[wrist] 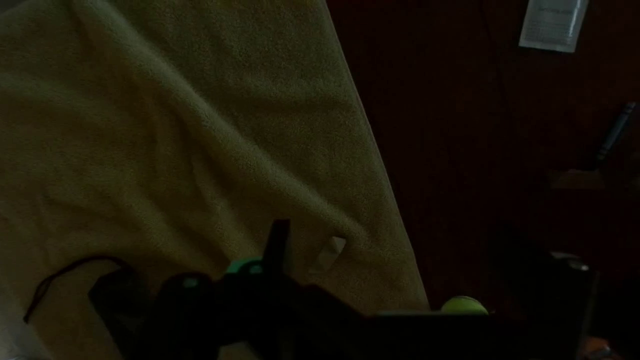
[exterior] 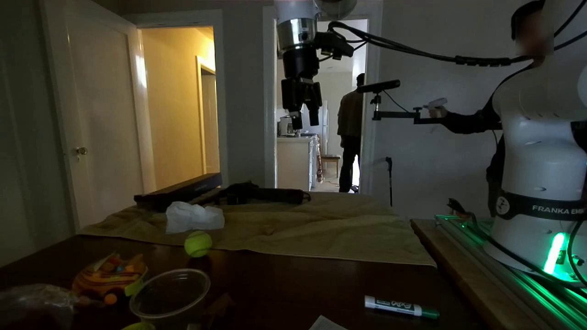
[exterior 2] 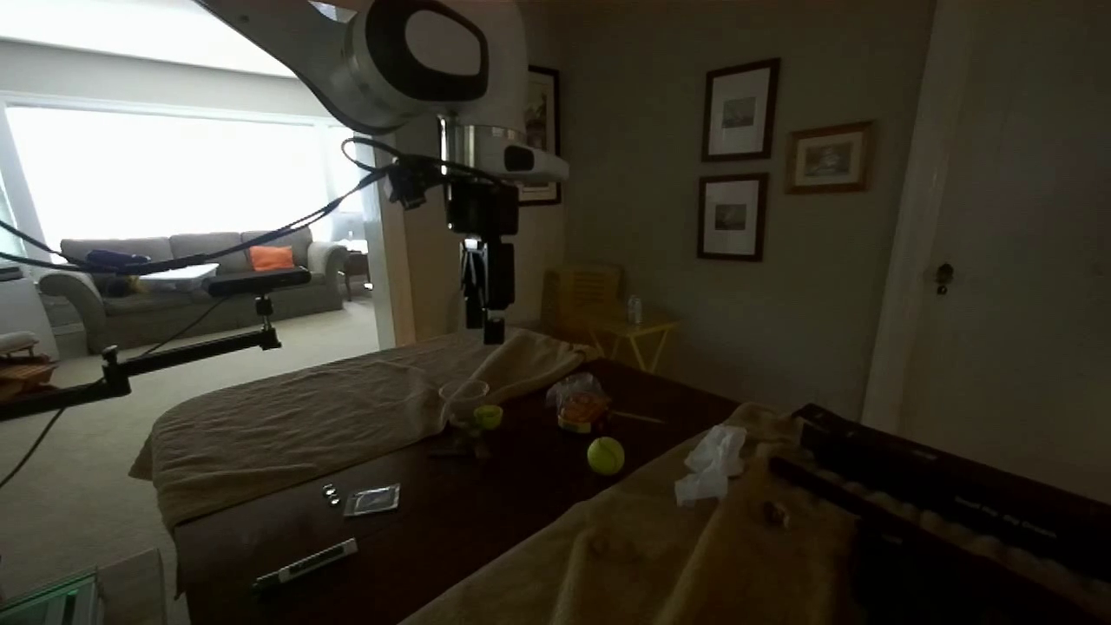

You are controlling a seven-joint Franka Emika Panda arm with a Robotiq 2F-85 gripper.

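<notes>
My gripper (exterior: 306,120) hangs high above the table, fingers downward and apart, with nothing between them. In the wrist view a dark finger (wrist: 276,247) stands over the tan towel (wrist: 200,150). A small pale folded piece (wrist: 330,254) lies on that cloth. The green tennis ball (exterior: 198,244) rests on the dark table beside the towel's edge; the gripper partly hides it in the wrist view. Behind the ball is a crumpled white tissue (exterior: 195,217). Nearer the camera are an orange striped toy (exterior: 110,277) and a clear plastic bowl (exterior: 169,315). The gripper touches none of these.
A green-capped marker (exterior: 401,307) and a shiny packet (exterior 2: 371,500) lie on the table. A small yellow-green cup (exterior 2: 488,417) stands by the bowl. A long dark box (exterior: 179,189) sits on the towel. A camera arm (exterior: 396,114) juts out beside the robot; people stand behind.
</notes>
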